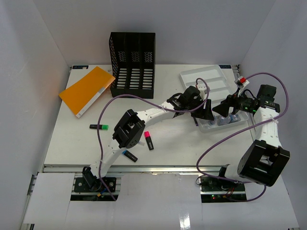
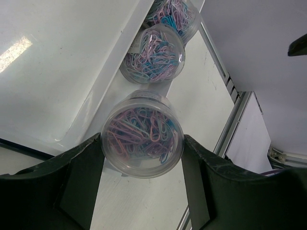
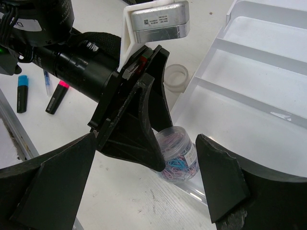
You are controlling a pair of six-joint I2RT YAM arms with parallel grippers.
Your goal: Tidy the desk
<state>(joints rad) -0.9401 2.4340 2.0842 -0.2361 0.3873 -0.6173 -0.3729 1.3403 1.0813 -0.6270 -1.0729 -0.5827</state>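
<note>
The white desk holds a white compartmented tray at the back right. My left gripper reaches to the tray's near corner and is opening around a clear jar of coloured paper clips, one finger on each side. Two more such jars stand in a row behind it along the tray's edge. My right gripper hangs open and empty just right of the left gripper. In the right wrist view it faces the left fingers, and one jar shows behind them.
A black mesh file holder stands at the back. An orange folder lies at the back left. A green, a pink and a blue highlighter lie on the desk. A small clear cup stands beside the tray.
</note>
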